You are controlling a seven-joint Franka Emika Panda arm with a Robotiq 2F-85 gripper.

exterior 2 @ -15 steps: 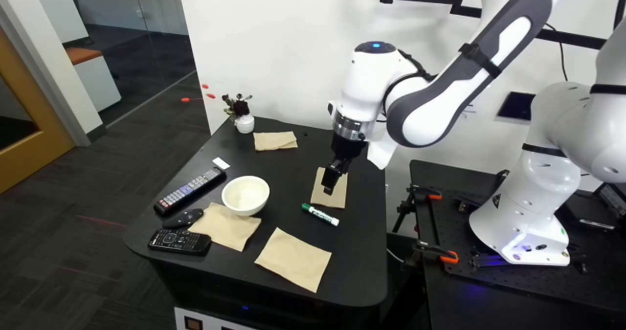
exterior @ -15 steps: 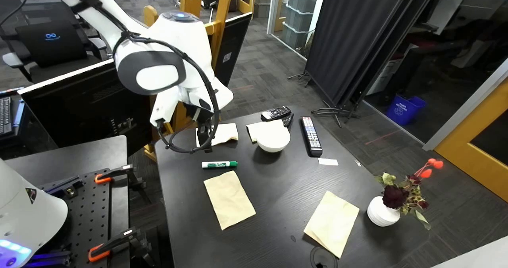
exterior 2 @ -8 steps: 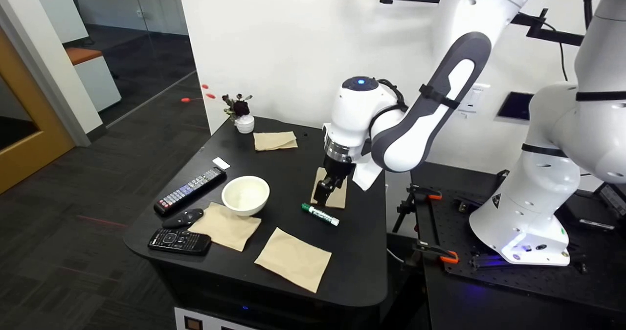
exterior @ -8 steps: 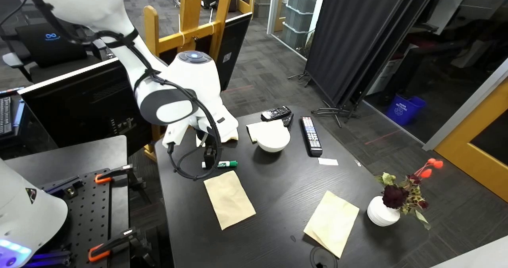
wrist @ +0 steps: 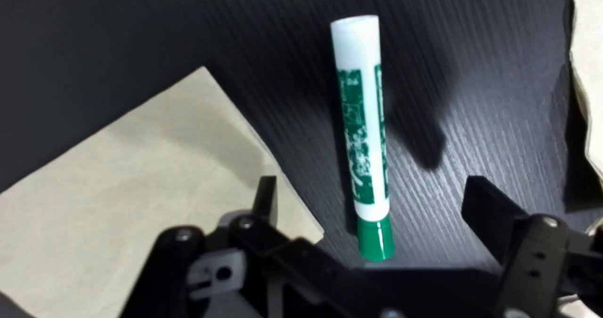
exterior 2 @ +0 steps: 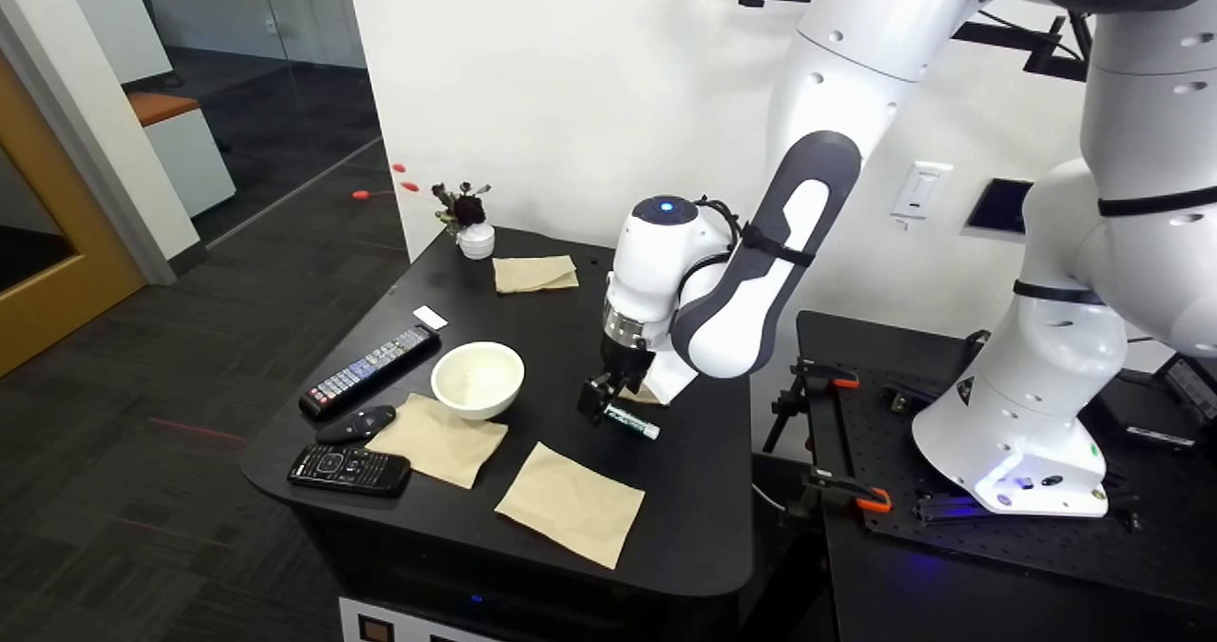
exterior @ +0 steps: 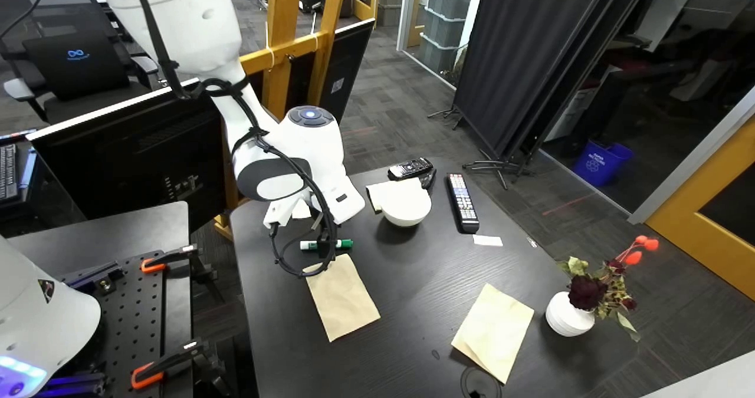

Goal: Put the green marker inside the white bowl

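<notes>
Our claw (wrist: 372, 186) is spread, fingers (wrist: 492, 214) well apart; in the wrist view we see the green marker (wrist: 363, 136) between them, touching neither. It lies on the dark table (wrist: 499, 92), its green cap (wrist: 375, 239) toward six o'clock, white end (wrist: 356, 41) toward twelve. In an exterior view, the white bowl (exterior 2: 477, 381) sits at nine o'clock from the claw.

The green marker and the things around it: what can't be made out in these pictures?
Green marker: its cap end is hidden behind the gripper in an exterior view.
Its print: too blurred to read in the wrist view.
White bowl: bleached bright in an exterior view, its rim hard to trace.
Paper sheet at right: cut off by the wrist view's edge.
</notes>
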